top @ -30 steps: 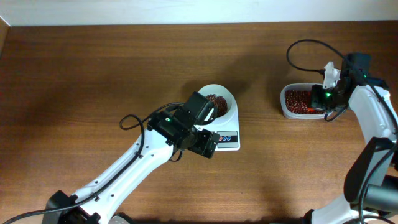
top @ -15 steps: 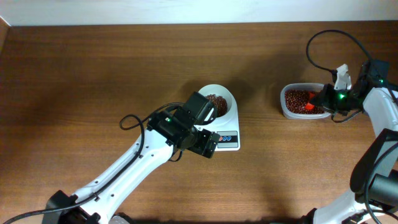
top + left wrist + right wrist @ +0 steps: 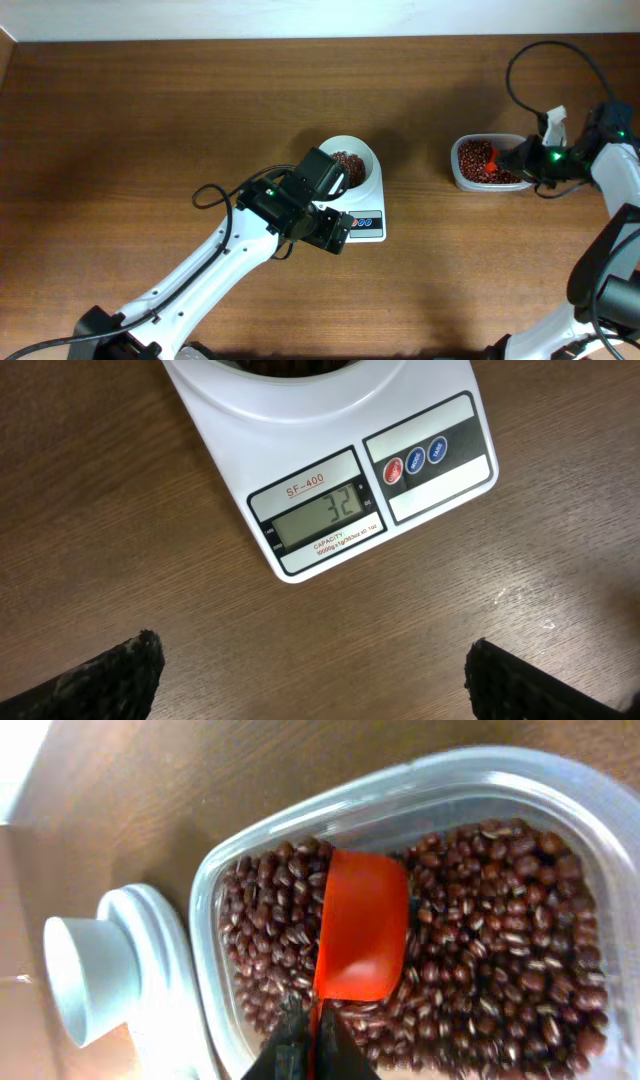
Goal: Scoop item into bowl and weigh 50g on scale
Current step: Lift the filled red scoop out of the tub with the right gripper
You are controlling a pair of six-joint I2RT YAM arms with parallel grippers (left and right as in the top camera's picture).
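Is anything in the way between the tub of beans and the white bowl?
Nothing visible. Only bare table lies between the clear tub holding the red scoop and the bowl. The left arm sits on the bowl's other side.

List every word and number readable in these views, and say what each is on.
"SF-400": printed on the scale, above its display.
"32": digits shown on the display.
"CAPACITY": starts the fine print under the display; the rest is too small to read.
Marks on the round buttons: too small to read.
Nothing else readable.
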